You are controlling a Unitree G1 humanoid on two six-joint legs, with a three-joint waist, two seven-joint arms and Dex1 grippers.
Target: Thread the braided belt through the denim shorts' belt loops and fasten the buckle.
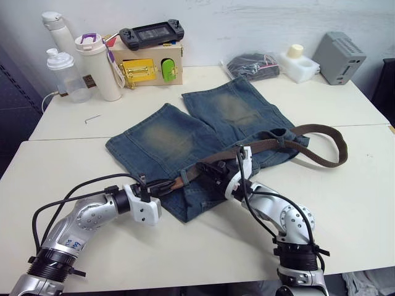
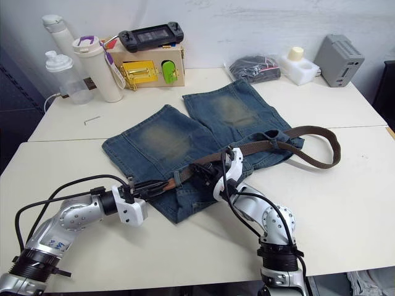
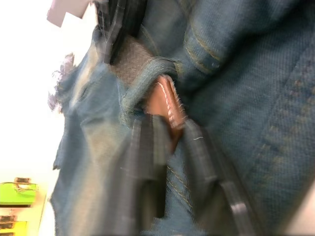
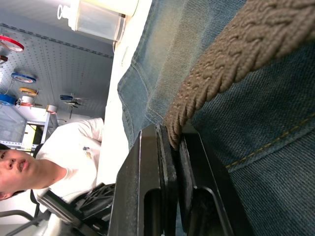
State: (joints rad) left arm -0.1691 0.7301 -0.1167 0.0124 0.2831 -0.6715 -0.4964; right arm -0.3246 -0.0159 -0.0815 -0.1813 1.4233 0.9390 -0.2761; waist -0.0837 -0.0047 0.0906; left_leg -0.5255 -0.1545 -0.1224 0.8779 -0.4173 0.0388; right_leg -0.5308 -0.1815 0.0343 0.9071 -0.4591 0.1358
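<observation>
The denim shorts (image 1: 203,132) lie flat on the desk (image 1: 345,203) with the braided belt (image 1: 308,145) running along their waistband. The left pincer (image 3: 170,142) is clamped on the belt's leather tip. The right pincer (image 4: 172,142) is clamped on the belt's woven part.

Robotics lab or workshop, set up for manipulation trials.

Pale tables (image 1: 345,203) pushed together against a white wall, well beyond the jaws. Along the far edge: a wooden latch board (image 1: 152,69) with yellow metal fittings and a green tab, a handheld game console (image 1: 151,34) on top, shaker bottles (image 1: 63,75), a grey box-shaped device (image 1: 339,57). Behind the right jaws, a pegboard wall (image 4: 54,73) hung with what look like tape rolls and tools, though too small to tell, and a person in a white shirt (image 4: 74,152) seated nearby.
</observation>
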